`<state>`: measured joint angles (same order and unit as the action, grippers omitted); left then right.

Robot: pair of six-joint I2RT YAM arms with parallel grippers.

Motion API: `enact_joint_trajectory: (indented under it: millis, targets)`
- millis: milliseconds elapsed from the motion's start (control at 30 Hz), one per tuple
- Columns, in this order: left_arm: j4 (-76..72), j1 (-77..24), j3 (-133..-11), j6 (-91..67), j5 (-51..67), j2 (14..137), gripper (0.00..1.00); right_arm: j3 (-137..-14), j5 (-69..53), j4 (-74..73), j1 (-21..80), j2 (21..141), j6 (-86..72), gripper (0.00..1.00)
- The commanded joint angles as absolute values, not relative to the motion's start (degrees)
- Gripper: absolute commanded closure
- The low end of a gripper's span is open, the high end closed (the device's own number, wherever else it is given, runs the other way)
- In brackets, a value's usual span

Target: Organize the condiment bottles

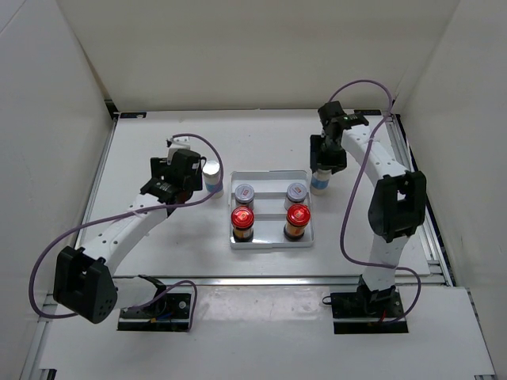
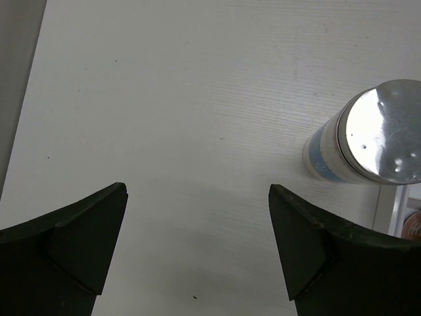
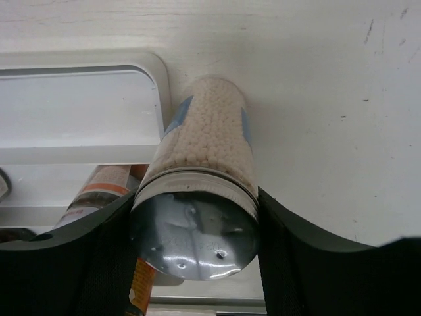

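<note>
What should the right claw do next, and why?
Probably lift slightly: the right claw is shut on the blue-label jar, which appears to stand on the table just outside the rim of the tray and must clear it to go in.

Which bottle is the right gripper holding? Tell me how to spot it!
Find the white tray in the middle of the table. Just off its far right corner is a tall, silver-capped, blue-labelled bottle. Unlike its twin left of the tray, the right gripper clamps it.
</note>
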<state>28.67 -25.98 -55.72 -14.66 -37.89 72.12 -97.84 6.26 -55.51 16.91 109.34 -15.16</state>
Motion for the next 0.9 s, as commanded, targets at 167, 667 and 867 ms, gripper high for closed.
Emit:
enact_joint_trajectory:
  millis: [167, 667, 867]
  targets:
    - [26.28, -25.93, -55.11, -15.73, -34.37, 70.84, 0.0, -109.15, 18.89, -56.77, 21.01, 102.66, -12.75, 0.73]
    - [23.83, -27.07, -53.0, -15.21, -34.37, 69.79, 0.0, -109.69, 7.48, -55.47, 26.72, 104.58, -15.12, 0.78]
    - [22.59, -27.07, -51.86, -15.21, -34.89, 68.64, 0.0, -106.79, 6.94, -53.79, 27.77, 106.34, -16.44, 0.79]
